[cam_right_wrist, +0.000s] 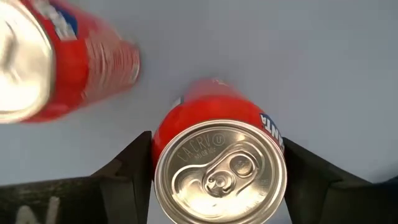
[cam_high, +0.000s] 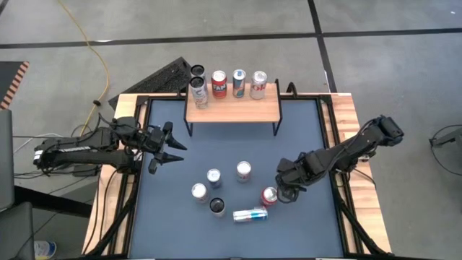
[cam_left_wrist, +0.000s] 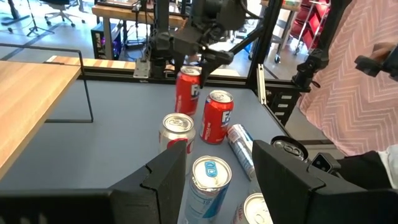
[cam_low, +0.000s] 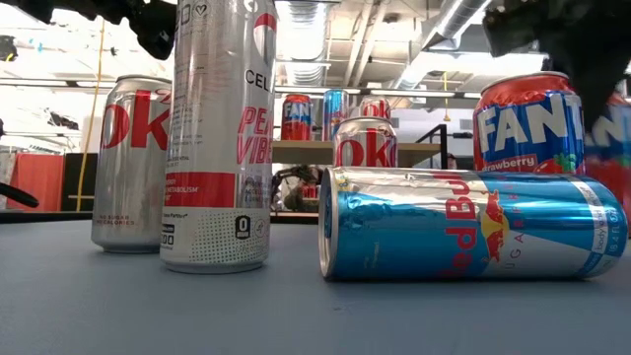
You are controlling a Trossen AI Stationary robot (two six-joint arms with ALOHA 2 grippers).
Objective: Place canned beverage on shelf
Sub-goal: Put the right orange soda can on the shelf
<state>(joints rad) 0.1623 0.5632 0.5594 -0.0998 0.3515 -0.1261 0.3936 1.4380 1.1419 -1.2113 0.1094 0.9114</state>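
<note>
My right gripper (cam_right_wrist: 217,180) clamps the upright red Fanta can (cam_right_wrist: 219,162) on the table's near right. My left gripper (cam_high: 164,146) hangs open at far left.

The shelf (cam_high: 232,110) stands at the far side of the table (cam_high: 303,130), with five cans (cam_high: 239,84) crowding its back edge; its front strip is bare. Between the shelf and the cluster of cans (cam_high: 214,177) in the middle lies open blue surface. The right gripper (cam_high: 272,196) sits over a red can (cam_high: 268,195), with a tipped-over blue can (cam_high: 250,214) just beside it and a black-topped can (cam_high: 217,206) near.
</note>
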